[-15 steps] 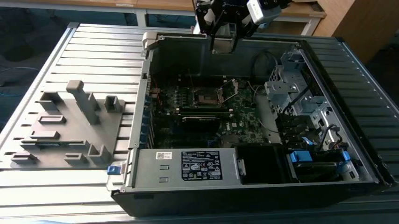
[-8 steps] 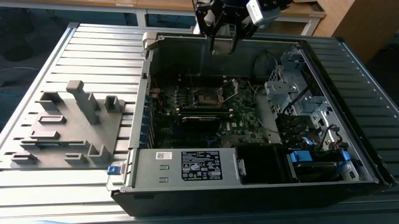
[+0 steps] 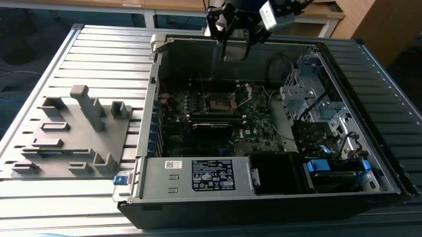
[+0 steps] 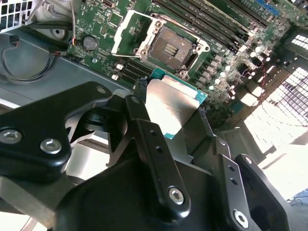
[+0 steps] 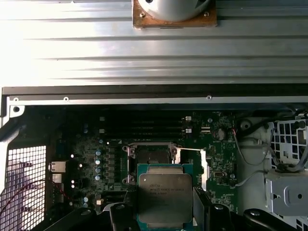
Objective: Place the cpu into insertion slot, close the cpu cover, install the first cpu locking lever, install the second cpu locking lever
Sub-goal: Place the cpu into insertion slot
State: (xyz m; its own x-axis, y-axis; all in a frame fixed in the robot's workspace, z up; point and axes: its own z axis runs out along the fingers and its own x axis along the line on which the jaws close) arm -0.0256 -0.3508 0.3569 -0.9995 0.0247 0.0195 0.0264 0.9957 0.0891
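Note:
My gripper point(image 3: 234, 51) hangs over the far wall of the open computer case point(image 3: 151, 118), shut on the cpu point(image 4: 171, 105). The cpu is a flat square chip with a silver face and a green edge, clamped between both fingers point(image 4: 138, 111) in both wrist views point(image 5: 164, 196). The insertion slot point(image 3: 219, 102) lies bare on the motherboard, a dark square recess point(image 4: 172, 45) below and ahead of the chip point(image 5: 148, 155). The cpu cover point(image 4: 129, 32), a silvery frame, stands swung open beside the slot point(image 3: 242, 95).
A grey fixture plate point(image 3: 66, 140) with upright blocks lies at the exterior view's left of the case. Inside are a power supply point(image 3: 197, 175), a metal drive cage point(image 3: 310, 96), cables point(image 4: 29, 62) and long black memory slots point(image 4: 211, 19). The ribbed metal table point(image 3: 99, 54) surrounds the case.

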